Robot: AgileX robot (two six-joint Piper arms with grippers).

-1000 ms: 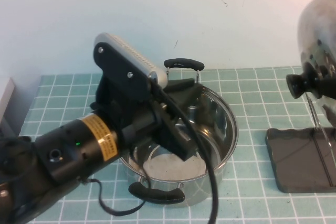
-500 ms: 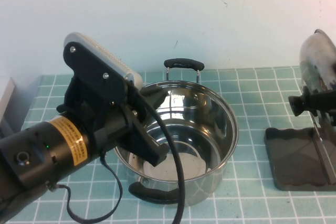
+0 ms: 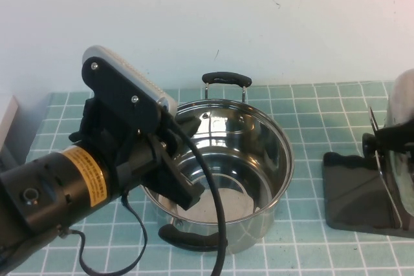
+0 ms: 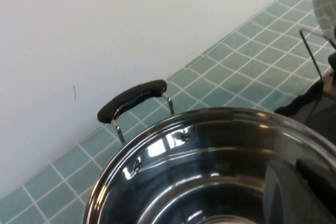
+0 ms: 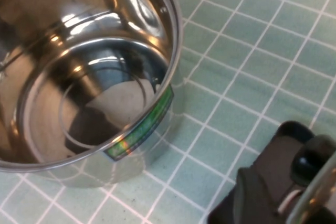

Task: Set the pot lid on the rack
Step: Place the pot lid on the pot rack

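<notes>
The pot lid [image 3: 402,127] stands on edge at the far right, its black knob [image 3: 373,141] facing left, its lower rim among the wire prongs [image 3: 381,159] of the dark rack [image 3: 352,192]. My right gripper is at the right edge of the high view. Its wrist view shows one dark finger [image 5: 249,198] beside the knob [image 5: 310,163] and the lid's rim [image 5: 317,195], and it has let go of the lid. My left gripper [image 3: 193,158] is shut and empty over the left side of the steel pot [image 3: 259,159]. One of its fingers [image 4: 302,192] shows in the left wrist view.
The steel pot has two black handles, one at the back [image 3: 226,79] and one at the front [image 3: 194,240]. It sits on the green tiled table [image 3: 310,108] against a white wall. The left arm's body and cable [image 3: 217,224] cover the pot's left front.
The lid has come down from high at the right edge onto the rack. My left gripper has drawn back to the left from over the pot's middle.
</notes>
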